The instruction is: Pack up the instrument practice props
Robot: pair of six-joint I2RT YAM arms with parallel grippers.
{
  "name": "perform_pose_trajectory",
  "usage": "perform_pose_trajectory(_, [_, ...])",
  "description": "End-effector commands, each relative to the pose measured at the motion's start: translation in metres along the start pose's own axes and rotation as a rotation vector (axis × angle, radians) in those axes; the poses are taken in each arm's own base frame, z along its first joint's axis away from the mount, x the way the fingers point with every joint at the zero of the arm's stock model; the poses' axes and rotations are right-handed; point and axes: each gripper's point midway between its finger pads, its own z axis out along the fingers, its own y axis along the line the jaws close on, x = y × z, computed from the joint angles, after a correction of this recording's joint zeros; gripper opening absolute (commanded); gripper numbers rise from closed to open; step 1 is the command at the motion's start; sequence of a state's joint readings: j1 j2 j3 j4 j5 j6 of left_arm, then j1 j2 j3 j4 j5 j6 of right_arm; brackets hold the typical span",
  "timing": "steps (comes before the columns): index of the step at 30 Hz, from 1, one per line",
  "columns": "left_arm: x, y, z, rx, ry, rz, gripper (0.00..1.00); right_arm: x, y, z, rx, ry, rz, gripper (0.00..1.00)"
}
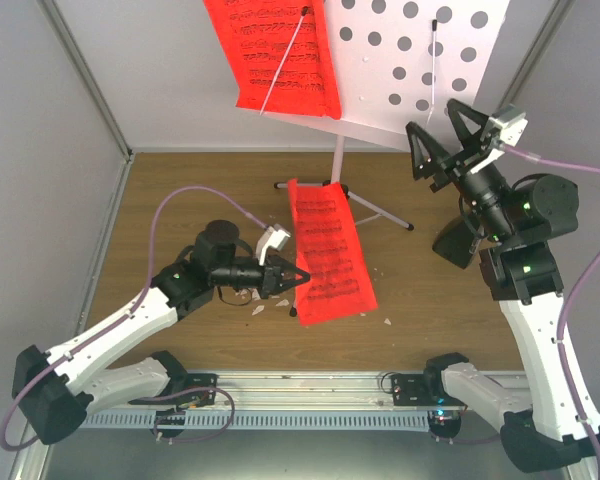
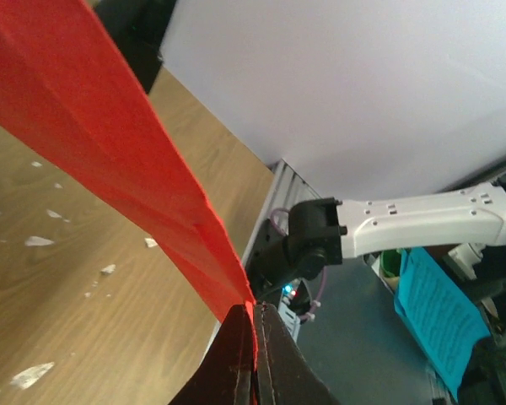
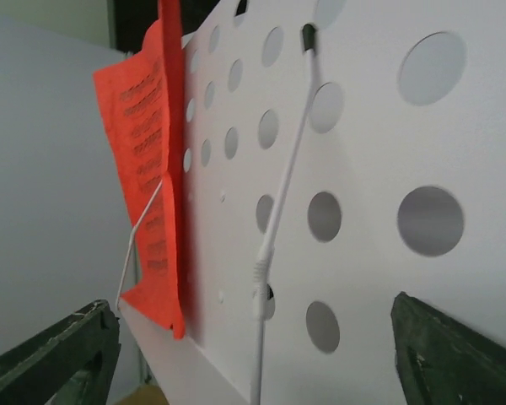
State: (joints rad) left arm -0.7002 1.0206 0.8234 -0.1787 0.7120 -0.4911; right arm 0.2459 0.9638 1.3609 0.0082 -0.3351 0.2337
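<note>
Since the wooden counter carries everything, start with the biggest item on it. The white music stand is dead ahead of your right jaws. Its hole-dotted tray fills the right wrist view.

Right jaws are spread wide with nothing between them. One of the fingers shows at each bottom corner of that view, and I see no contact with the tray. A wire page holder runs down the tray face, centred between the jaws.

The stand's tripod legs are on the counter, below and beyond your right jaws.

The upper red sheet is on the tray. From the right jaws it is ahead, off toward the left finger.

The lower red sheet is in your left jaws. They are pinched tight on its near edge, and the paper runs up and away from the tips, clear of the counter there. I can't tell whether its far end rests on the counter.

A small black wedge, apparently the metronome, sits under and behind your right jaws, against the right arm and partly hidden by it.

White crumbs are scattered on the counter beneath the left jaws.
</note>
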Motion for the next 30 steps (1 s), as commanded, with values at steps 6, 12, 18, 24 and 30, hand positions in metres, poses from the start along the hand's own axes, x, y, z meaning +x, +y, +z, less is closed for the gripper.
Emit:
perform_pose_trajectory(6, [-0.009,-0.054,0.073,0.160,0.021,0.123,0.00,0.007,0.027,-0.035,-0.094,-0.005,-0.068,1.00])
perform_pose_trajectory(12, [-0.013,-0.085,0.123,0.259,0.080,0.196,0.00,0.018,0.022,-0.054,-0.035,0.035,-0.090,1.00])
perform_pose_trajectory(18, [-0.015,-0.061,0.163,0.215,0.106,0.164,0.00,0.016,0.017,-0.072,0.037,0.038,-0.108,1.00])
perform_pose_trajectory(24, [0.013,0.010,0.207,0.019,0.159,0.057,0.00,0.021,0.016,-0.087,0.065,0.029,-0.089,1.00])
perform_pose_trajectory(30, [0.060,0.060,0.242,-0.043,0.254,-0.041,0.00,0.032,0.012,-0.088,0.083,0.046,-0.069,1.00])
